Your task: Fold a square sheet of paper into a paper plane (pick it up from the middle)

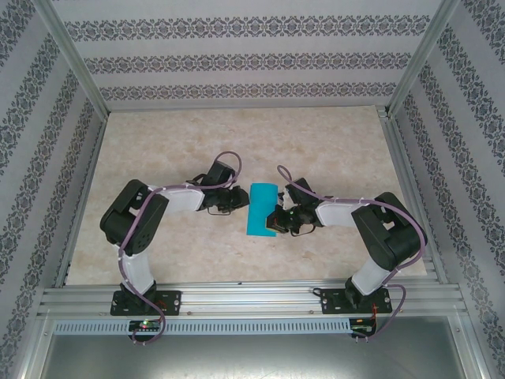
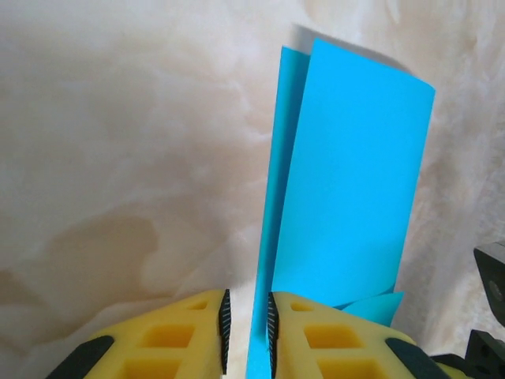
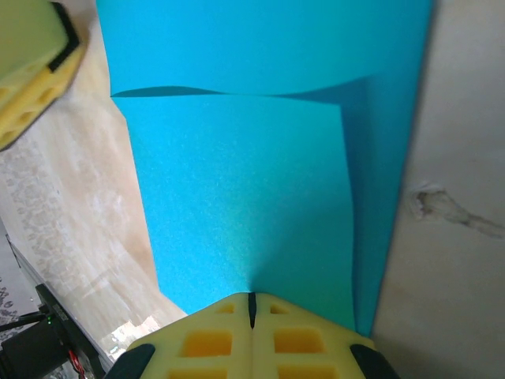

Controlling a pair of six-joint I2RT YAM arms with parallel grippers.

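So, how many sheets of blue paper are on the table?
1: the teal sheet of paper, folded over itself, is near the middle of the table. A second sheet under it could be hidden.

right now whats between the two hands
the folded blue sheet fills the gap between the left hand and the right hand, as the top view shows

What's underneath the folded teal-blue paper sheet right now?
The beige marbled tabletop shows around the folded teal-blue paper sheet, so it likely continues beneath. The patch directly under the paper is covered, so whether anything else lies there cannot be seen.
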